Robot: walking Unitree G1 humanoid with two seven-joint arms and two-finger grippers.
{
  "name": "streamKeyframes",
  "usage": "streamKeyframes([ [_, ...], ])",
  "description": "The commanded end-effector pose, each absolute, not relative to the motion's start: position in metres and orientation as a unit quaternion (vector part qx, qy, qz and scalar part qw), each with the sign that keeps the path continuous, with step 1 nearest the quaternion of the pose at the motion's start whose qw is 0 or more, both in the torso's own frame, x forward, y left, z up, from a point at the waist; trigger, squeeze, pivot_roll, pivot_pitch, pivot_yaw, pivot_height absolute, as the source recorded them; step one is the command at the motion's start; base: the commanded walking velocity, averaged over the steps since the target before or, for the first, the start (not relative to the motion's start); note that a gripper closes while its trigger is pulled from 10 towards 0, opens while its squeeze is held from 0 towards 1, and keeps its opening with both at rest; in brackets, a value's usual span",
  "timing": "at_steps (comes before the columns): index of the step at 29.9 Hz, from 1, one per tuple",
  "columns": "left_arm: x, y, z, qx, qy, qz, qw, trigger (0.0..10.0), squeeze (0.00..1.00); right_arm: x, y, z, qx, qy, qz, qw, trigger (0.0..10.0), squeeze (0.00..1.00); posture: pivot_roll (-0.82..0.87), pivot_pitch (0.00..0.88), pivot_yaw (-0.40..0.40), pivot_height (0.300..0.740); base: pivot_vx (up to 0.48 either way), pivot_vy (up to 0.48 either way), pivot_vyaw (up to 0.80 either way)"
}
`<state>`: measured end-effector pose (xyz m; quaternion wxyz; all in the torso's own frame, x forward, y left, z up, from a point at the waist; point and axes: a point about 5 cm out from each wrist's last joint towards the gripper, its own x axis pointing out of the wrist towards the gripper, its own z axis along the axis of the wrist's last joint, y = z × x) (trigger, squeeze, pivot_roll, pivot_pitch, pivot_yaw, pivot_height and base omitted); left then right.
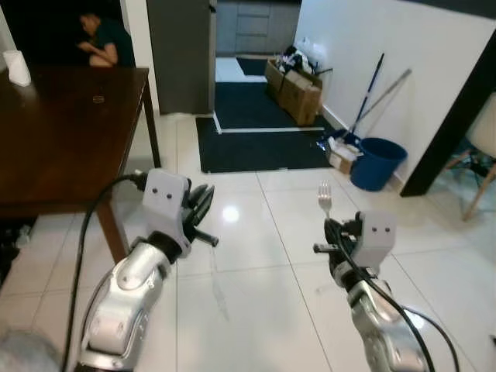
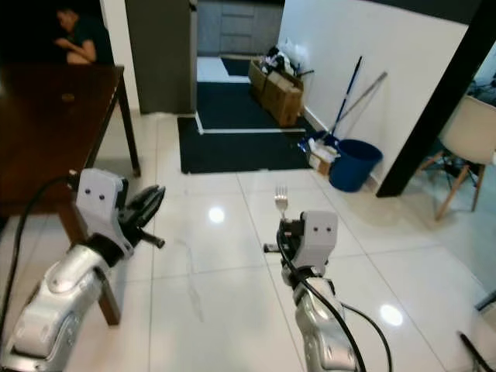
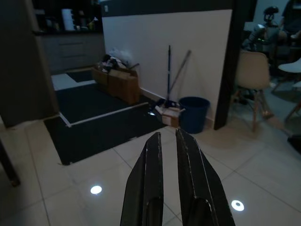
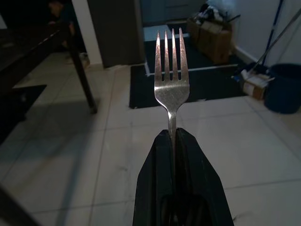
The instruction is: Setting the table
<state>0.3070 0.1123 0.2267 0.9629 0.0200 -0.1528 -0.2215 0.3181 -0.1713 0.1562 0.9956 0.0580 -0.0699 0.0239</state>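
A silver fork [image 4: 171,80] stands upright, tines up, clamped by its handle in my right gripper [image 4: 172,136], which is shut on it; the fork [image 1: 325,199] rises above that gripper [image 1: 333,229] over the white tile floor. My left gripper [image 1: 203,203] is held out over the floor beside the dark wooden table [image 1: 54,139], its fingers [image 3: 153,160] close together with only a narrow gap and nothing between them. The table lies to my left, with a white object [image 1: 17,67] near its far left edge.
A person [image 1: 105,40] sits behind the table's far end. A dark mat [image 1: 263,143] lies ahead before a doorway. Cardboard boxes [image 1: 294,89], a blue bucket [image 1: 377,163] and a leaning mop stand along the right wall. A chair [image 2: 465,139] is at the far right.
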Motion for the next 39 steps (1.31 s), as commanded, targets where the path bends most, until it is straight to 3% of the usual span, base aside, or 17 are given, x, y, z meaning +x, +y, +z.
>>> streamKeyframes([
  [1,0.3074,0.1161,0.2221,0.021,-0.145,-0.218,0.965,10.0,0.0,0.3173,-0.1708,0.1539,0.062,-0.068,0.022,0.996,10.0,0.0,0.1,0.036,0.002,0.74,0.48,0.0,0.0],
  [39,0.3087,0.1165,0.2228,0.019,-0.145,-0.219,0.965,10.0,0.0,0.3164,-0.1707,0.1519,0.064,-0.066,0.018,0.996,10.0,0.0,0.1,0.046,0.008,0.74,0.48,0.0,0.0],
])
